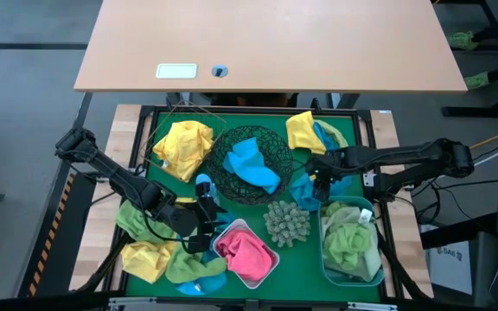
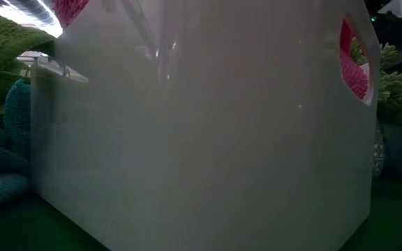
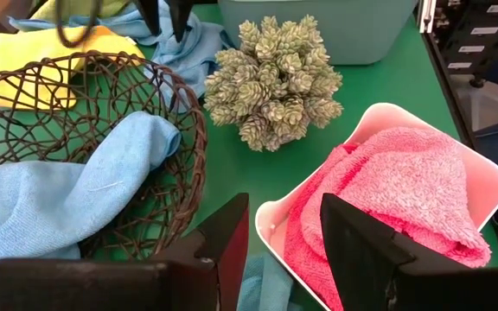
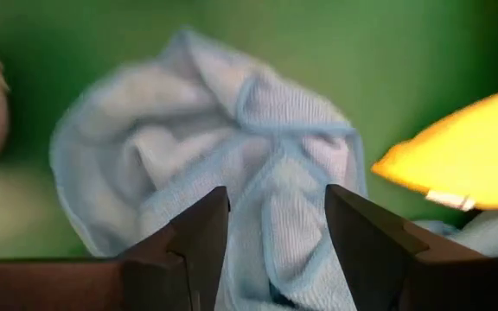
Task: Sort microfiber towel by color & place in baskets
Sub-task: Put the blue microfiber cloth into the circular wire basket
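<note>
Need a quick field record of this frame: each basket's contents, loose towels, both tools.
mesh bowl: blue towel inside
white tub: pink towel inside
blue tub: green towels inside
wire basket at the mat's far left: yellow towel inside
loose towels: yellow, green and blue pile near left; yellow and blue far right
left tool: open, empty, beside the white tub
right tool: open, empty, above a loose blue towel
spiky ball: on the mat between the tubs
</note>
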